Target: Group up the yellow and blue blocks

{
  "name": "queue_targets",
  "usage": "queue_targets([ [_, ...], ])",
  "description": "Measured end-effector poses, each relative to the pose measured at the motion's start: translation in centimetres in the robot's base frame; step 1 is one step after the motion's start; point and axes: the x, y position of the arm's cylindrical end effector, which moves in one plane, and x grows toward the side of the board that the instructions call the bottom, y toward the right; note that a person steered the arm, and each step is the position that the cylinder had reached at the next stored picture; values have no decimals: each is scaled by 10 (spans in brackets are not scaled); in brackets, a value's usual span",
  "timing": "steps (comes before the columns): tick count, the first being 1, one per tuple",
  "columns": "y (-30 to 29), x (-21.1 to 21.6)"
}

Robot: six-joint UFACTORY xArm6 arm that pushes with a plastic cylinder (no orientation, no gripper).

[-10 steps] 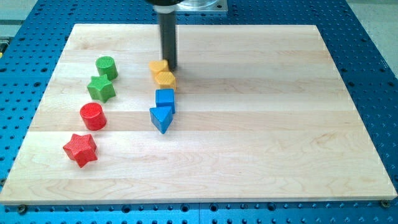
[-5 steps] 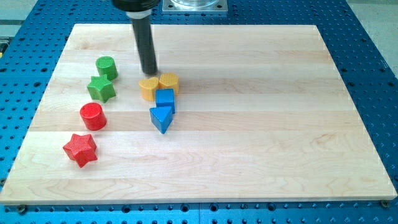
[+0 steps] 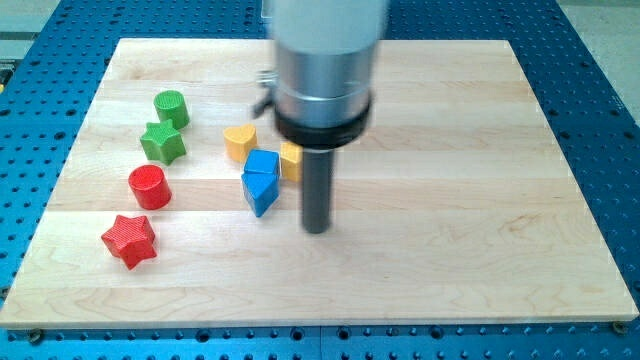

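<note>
My tip (image 3: 317,229) rests on the board just right of and below the blue blocks. A blue cube (image 3: 263,163) sits above a blue triangular block (image 3: 259,189), touching it. A yellow heart-shaped block (image 3: 239,143) lies up-left of the blue cube. A second yellow block (image 3: 290,160) sits against the cube's right side, partly hidden behind the rod. The arm's grey housing (image 3: 323,70) looms over the board's top middle.
A green cylinder (image 3: 171,106) and green star (image 3: 163,142) sit at the left, with a red cylinder (image 3: 149,186) and red star (image 3: 129,240) below them. The wooden board (image 3: 480,200) lies on a blue perforated table.
The rod swung from above-left of the yellow blocks to below-right of the blue ones. The second yellow block moved down beside the blue cube; the heart stayed put.
</note>
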Motion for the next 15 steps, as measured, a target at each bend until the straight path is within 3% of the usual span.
queue_targets([
  [1, -21, -43],
  [2, -60, -19],
  [5, -93, -52],
  [6, -133, -46],
  [7, -135, -71],
  [8, -105, -86],
  [9, -118, -84],
  [10, -114, -23],
  [11, -19, -21],
  [12, -3, -72],
  [13, 6, -76],
  [14, 57, -101],
  [15, 12, -116],
])
